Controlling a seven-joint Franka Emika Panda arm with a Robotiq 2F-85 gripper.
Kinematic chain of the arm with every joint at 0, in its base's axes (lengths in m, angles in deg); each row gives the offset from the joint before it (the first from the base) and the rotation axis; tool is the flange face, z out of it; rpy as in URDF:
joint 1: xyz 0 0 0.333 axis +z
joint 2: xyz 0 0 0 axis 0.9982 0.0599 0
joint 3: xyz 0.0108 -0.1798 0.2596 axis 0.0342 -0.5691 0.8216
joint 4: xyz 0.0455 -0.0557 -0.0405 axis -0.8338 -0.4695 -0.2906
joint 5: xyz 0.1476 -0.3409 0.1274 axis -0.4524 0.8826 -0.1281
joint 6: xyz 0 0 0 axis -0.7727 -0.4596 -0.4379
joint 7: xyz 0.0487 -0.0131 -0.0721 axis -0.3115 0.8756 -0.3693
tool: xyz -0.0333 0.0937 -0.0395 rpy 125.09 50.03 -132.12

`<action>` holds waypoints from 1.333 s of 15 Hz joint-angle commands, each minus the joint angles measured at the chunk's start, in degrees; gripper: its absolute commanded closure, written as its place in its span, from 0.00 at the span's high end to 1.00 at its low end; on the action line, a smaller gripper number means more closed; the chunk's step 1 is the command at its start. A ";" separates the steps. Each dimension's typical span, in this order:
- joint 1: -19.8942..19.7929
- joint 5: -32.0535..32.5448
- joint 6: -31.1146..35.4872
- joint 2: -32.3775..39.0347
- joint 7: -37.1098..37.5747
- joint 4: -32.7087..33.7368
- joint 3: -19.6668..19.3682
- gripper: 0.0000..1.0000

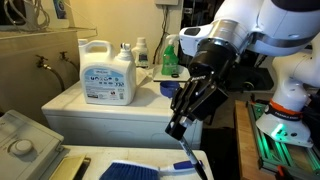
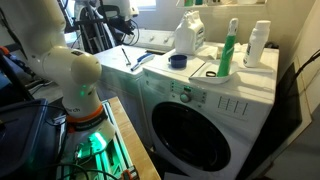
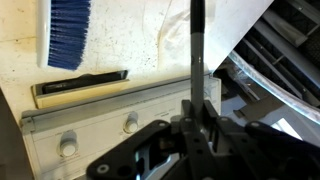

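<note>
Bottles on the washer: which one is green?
The slim green bottle; the big jug and the tall bottle beside it are white.

A home laundry room: washing machine [image 2: 205,120] (front-loading) topped with detergent jug [image 1: 107,72].

thin dark rod [image 3: 197,45], straight, gripped at end

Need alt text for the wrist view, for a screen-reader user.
Black gripper closed on a thin dark rod that runs straight up the frame over a white speckled machine top. A blue-bristled brush lies at upper left, above a long cream-and-black tray and a grey panel with two round knobs.
</note>
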 commanded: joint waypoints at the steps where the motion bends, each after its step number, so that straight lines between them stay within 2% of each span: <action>1: 0.91 -7.24 1.06 0.95 -8.53 -0.05 0.56 0.03; 6: 0.97 -13.67 -0.04 2.02 -19.52 0.09 0.57 0.03; 9: 0.69 -13.16 -0.95 2.26 -23.22 -0.50 0.34 0.03; 13: 1.08 -17.07 1.97 3.38 -31.95 1.10 0.75 0.03; 20: 1.10 -22.90 2.64 4.32 -43.93 2.28 0.74 0.03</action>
